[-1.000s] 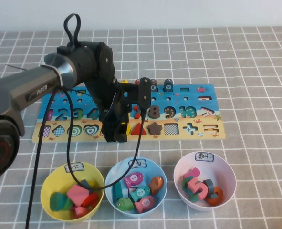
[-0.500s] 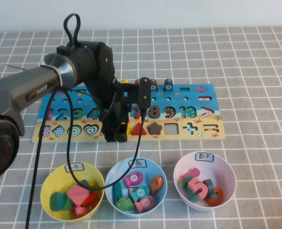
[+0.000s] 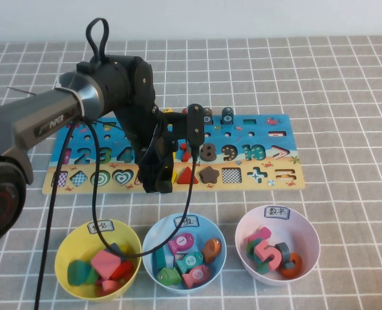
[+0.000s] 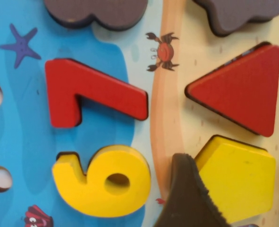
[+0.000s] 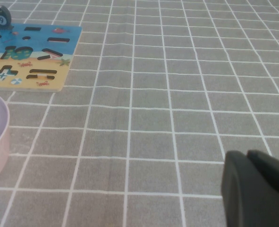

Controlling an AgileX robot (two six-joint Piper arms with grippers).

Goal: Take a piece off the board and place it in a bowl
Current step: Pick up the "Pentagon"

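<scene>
The board [image 3: 268,152] lies across the middle of the table. The yellow pentagon piece [image 4: 240,182] sits in the board's sandy lower strip next to the red triangle [image 4: 240,90]. My left gripper [image 3: 157,181] is down on the board at that spot, still open and closing around the pentagon. One finger [image 4: 189,201] presses against the piece's edge and the other is out of view. The yellow bowl [image 3: 71,242] with its white label stands in front of the board at the left. My right gripper [image 5: 257,189] is shut and empty, low over the bare cloth to the right of the board.
A light blue bowl [image 3: 153,236] and a pink bowl [image 3: 310,232] stand beside the yellow one, and all hold pieces. A red 7 [image 4: 89,92] and yellow 6 [image 4: 106,182] sit by the pentagon. A black cable [image 3: 94,187] hangs from the left arm over the yellow bowl.
The left wrist has stayed still at the pentagon's place. The bowls and board stay put.
</scene>
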